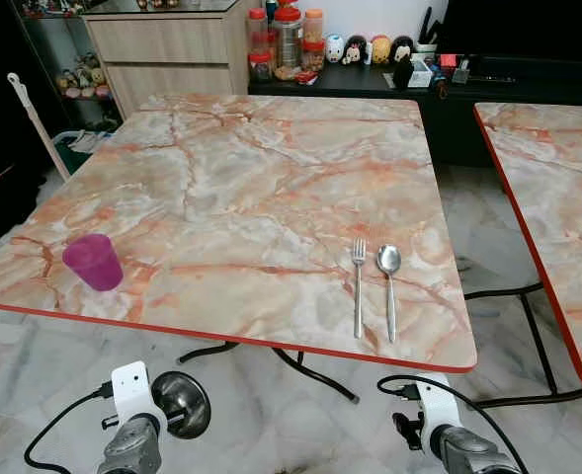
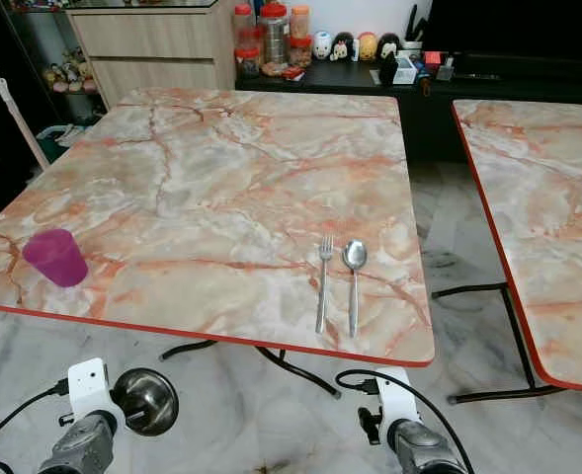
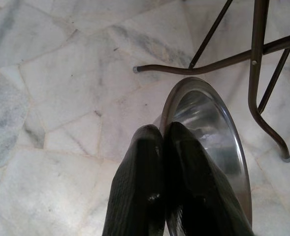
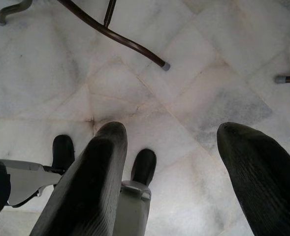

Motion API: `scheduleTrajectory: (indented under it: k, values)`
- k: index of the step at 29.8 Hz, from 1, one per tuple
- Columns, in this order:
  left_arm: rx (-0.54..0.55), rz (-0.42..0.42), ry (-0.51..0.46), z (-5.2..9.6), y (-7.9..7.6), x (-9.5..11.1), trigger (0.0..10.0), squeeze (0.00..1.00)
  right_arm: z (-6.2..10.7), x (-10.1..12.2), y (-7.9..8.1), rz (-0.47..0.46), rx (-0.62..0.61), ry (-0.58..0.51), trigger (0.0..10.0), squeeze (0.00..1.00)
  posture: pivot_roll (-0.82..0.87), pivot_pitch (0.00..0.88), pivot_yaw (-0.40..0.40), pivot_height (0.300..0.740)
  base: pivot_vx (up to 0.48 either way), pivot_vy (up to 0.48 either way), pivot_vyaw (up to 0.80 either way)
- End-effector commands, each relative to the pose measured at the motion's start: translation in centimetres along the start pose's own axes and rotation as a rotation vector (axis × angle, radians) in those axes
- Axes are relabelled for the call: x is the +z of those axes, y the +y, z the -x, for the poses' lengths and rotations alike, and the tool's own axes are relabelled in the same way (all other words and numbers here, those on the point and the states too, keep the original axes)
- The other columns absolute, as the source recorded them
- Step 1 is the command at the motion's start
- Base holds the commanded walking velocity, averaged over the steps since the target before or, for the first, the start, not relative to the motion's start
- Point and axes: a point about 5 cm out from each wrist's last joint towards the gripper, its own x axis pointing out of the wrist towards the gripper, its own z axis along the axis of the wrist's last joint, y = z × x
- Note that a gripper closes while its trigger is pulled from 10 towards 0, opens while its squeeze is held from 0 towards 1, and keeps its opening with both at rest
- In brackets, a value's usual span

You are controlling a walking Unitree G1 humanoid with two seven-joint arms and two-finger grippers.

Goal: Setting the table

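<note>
Bright even light, sharp, soft shadows

Both head views look forward and down from above the near edge of the marble table (image 1: 271,188), sharing its whole top and the second table (image 2: 538,188) beside it. Each wrist view looks closely along its own fingers obliquely down at the tiled floor (image 4: 209,59) and the table legs (image 3: 255,73).

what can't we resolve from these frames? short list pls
- Steel bowl in the left gripper: the closed fingers hide the gripped rim in the left wrist view; the lower frame edge crops it.
- Purple cup: contents unseen, head views too oblique.
- Jars on the far counter: labels too small.
- Second table: cut off by the right edge.
</note>
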Motion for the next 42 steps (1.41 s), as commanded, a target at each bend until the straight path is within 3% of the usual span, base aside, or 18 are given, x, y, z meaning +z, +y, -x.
scheduleTrajectory:
  k: [1, 42]
  values:
    - [0.013, -0.022, 0.034, 0.13, 0.40, -0.66, 10.0, 0.00, -0.01, -0.03, 0.05, 0.006, 0.000, 0.004, 10.0, 0.00, -0.02, 0.000, 0.032, 0.740, 0.000, -0.304, 0.00]
    - [0.009, -0.030, 0.041, 0.00, 0.11, -0.39, 10.0, 0.00, 0.00, 0.24, -0.27, 0.024, -0.033, 0.025, 10.0, 0.00, -0.01, 0.004, 0.030, 0.740, 0.000, -0.340, -0.03]
